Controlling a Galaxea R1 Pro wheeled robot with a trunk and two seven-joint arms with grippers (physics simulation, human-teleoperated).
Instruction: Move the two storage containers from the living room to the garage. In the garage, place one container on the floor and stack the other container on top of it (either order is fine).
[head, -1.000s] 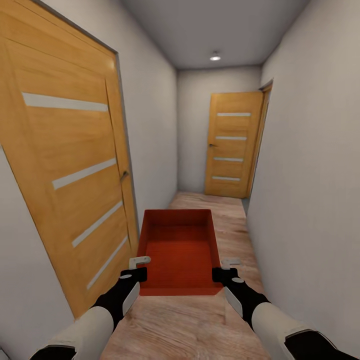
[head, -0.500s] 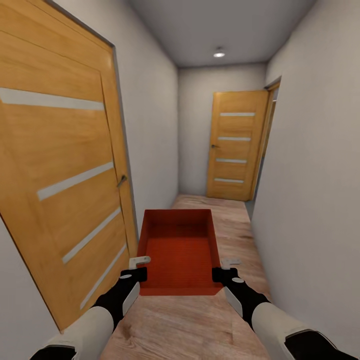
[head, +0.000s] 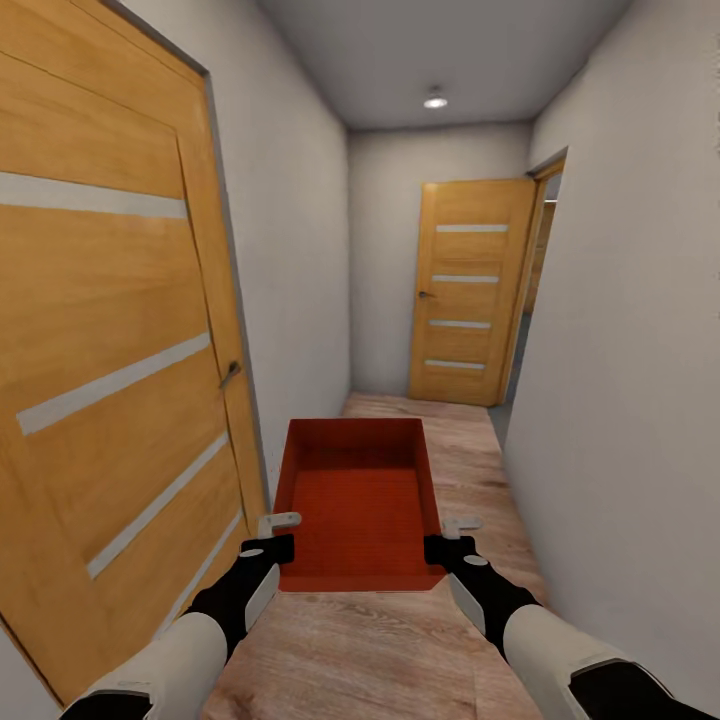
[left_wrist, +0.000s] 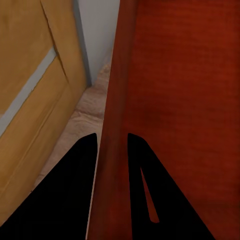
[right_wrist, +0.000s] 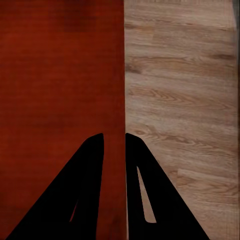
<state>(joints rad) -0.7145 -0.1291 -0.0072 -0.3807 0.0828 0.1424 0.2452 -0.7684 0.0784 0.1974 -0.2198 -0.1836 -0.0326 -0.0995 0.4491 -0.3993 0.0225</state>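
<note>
Orange-red and riding level out front, one storage container (head: 360, 505) is carried between the two arms down a narrow hallway; the left gripper (head: 268, 548) has its fingers (left_wrist: 90, 165) pinching the bin's thin left wall, one inside and one outside, and the right gripper (head: 450, 548) nips the right wall the same way, dark fingers (right_wrist: 92, 170) straddling the rim; a grip on each long side looks chosen to keep the open bin flat and centred while the base rolls, clear of the walls on both sides; count it up: one container in hand, nothing inside it, two grippers on it; two wooden doors in sight, a big one (head: 110, 330) close on the left with pale stripes and a lever handle, another (head: 465, 290) at the far end of the corridor beside an open doorway; underfoot it's light wood planking (head: 400, 650), so by my read this is transit, garage not reached yet; one ceiling lamp (head: 434, 101) glowing overhead
</note>
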